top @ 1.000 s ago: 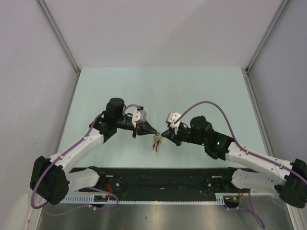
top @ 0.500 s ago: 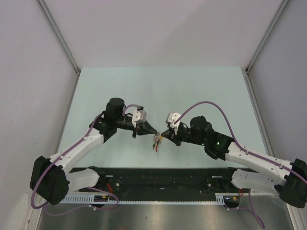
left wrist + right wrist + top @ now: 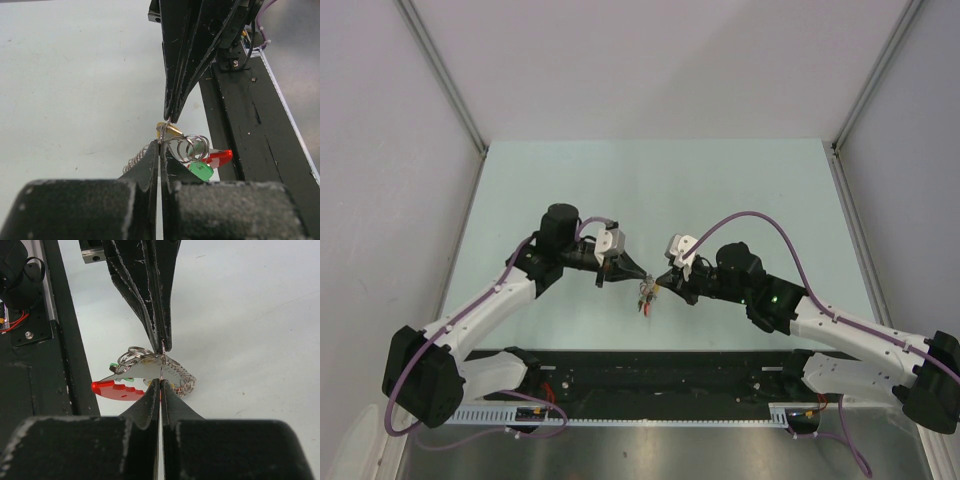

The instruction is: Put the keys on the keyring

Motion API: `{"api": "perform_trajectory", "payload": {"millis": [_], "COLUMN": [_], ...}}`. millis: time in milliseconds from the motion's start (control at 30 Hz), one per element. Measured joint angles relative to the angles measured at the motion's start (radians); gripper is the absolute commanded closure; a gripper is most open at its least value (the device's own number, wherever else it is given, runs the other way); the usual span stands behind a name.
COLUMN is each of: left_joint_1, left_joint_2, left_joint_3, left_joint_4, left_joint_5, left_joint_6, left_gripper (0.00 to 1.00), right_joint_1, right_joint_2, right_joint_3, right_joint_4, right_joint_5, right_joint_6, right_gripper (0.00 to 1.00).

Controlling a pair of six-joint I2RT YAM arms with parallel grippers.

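Pale green worktop [image 3: 650,180], grey walls [image 3: 650,70] behind and at both sides. Over its middle, close to the near edge, the keyring [image 3: 175,372]: pale ridged fan-shaped tag with thin wire loops [image 3: 190,147] bunched at one side. Clustered tight against it, three small keys. Red key [image 3: 114,388] sticking out toward the near edge, green key [image 3: 202,171] just beside the red, yellow key [image 3: 168,129] tucked behind the loops and mostly hidden. Threaded on or merely lying against the loops: cannot tell.

Pinched from two sides. Left tool [image 3: 160,146] fully closed, fingertips clamped on thin metal of the keyring at the tag's edge. Right tool [image 3: 161,384] likewise fully closed on the keyring, tips nearly meeting those of the left, nose to nose with only the bunch between. Lifted clear of the worktop.

Further out, left arm [image 3: 490,300] reaching in from the near left corner and right arm [image 3: 850,330] from the near right corner, both white with black joints. Purple cable [image 3: 750,213] arching over the right one. Along the near edge, black base strip [image 3: 660,372] between the two arm mounts, with a slotted white cable duct [image 3: 500,411] just in front of it.
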Motion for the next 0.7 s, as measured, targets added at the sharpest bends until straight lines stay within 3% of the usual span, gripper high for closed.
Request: {"api": "perform_trajectory", "payload": {"millis": [700], "left_joint_1": [0.005], "left_joint_2": [0.000], "left_joint_3": [0.000], "left_joint_4": [-0.006], "left_joint_5": [0.002], "left_joint_6": [0.004], "left_gripper": [1.00], "right_joint_1": [0.000], "right_joint_2": [0.001], "right_joint_3": [0.000], "right_joint_4": [0.000], "right_joint_5": [0.012], "right_joint_6": [0.000], "right_gripper": [1.00]}}
